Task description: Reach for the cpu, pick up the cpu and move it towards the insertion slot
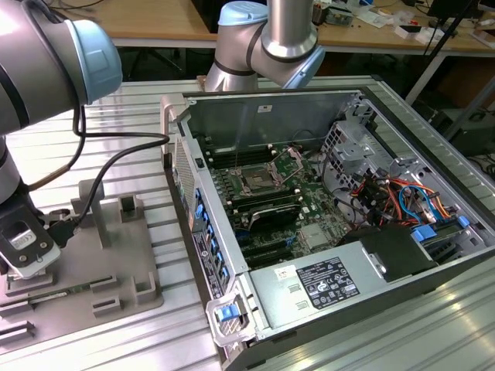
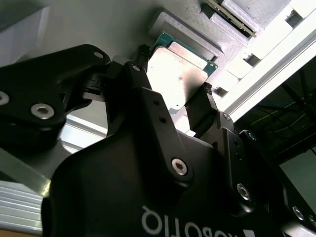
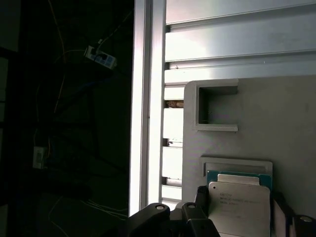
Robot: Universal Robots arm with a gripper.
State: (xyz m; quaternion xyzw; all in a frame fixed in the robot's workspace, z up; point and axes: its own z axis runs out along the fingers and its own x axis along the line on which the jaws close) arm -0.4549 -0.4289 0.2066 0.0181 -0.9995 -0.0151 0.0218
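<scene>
Exterior view's lower left, gripper point(image 1: 29, 263) low over grey fixture point(image 1: 116, 259), second wrist view, jaws straddling the cpu point(image 2: 178, 74), pinched or just beside, cannot tell.

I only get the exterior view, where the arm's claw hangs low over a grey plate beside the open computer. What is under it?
Observer: In the second wrist view, the cpu, a silvery square chip, lies right at the claw.
Operator: Is it off the plate?
Observer: Seemingly not; in the first wrist view its green edge sits against a raised grey ledge of the plate.
Operator: Anything else nearby?
Observer: A bright aluminium rail runs beside the plate, with dark space beyond.
</scene>
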